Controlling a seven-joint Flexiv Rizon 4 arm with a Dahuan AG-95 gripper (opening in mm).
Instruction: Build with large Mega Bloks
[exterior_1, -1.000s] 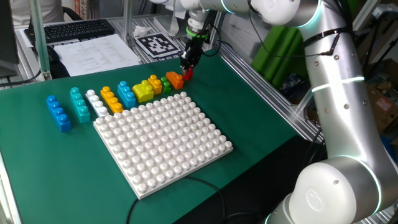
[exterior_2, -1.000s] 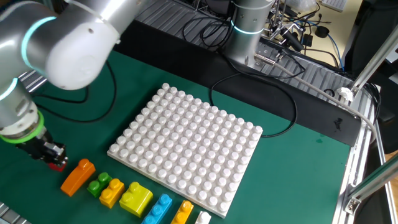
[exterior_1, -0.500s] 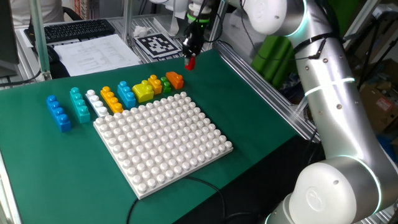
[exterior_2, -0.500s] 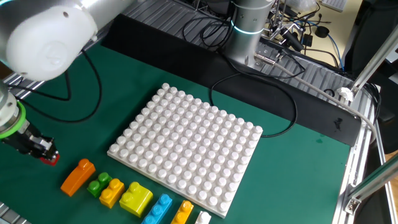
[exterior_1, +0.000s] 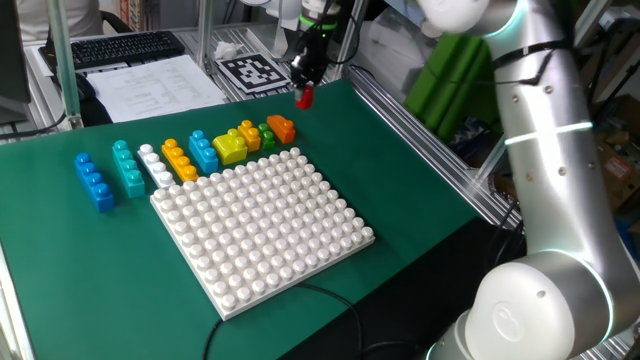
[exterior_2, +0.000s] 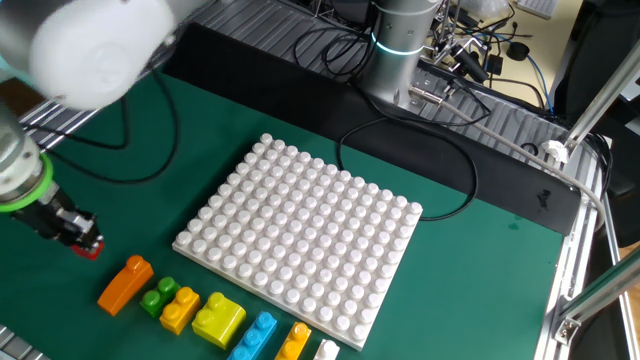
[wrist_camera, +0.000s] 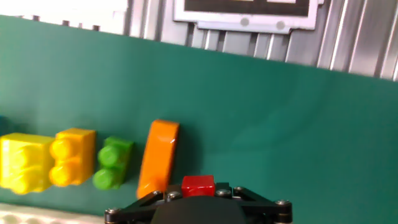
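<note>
My gripper (exterior_1: 303, 92) hangs above the green mat's far end, shut on a small red Mega Blok (exterior_1: 304, 98) (exterior_2: 88, 248) (wrist_camera: 198, 185). Below and beside it lies a row of loose bricks: orange (exterior_1: 282, 128) (exterior_2: 125, 284) (wrist_camera: 158, 157), green (exterior_2: 155, 296) (wrist_camera: 113, 163), yellow-orange (wrist_camera: 73, 157) and yellow (exterior_1: 229, 148) (wrist_camera: 23, 163). Further along sit light blue (exterior_1: 203, 152), orange (exterior_1: 179, 160), white (exterior_1: 155, 165), teal (exterior_1: 127, 168) and blue (exterior_1: 94, 182) bricks. The white studded baseplate (exterior_1: 260, 222) (exterior_2: 300, 240) carries no bricks.
Papers (exterior_1: 150, 85) and a keyboard (exterior_1: 125, 47) lie beyond the mat's far left. A printed marker tag (exterior_1: 253, 72) sits behind the gripper. Metal rails (exterior_1: 420, 130) border the mat on the right. Black cables (exterior_2: 400, 140) trail near the arm's base.
The gripper has risen off the mat with the red brick, away from the orange brick, and shifted slightly over the last half second.
</note>
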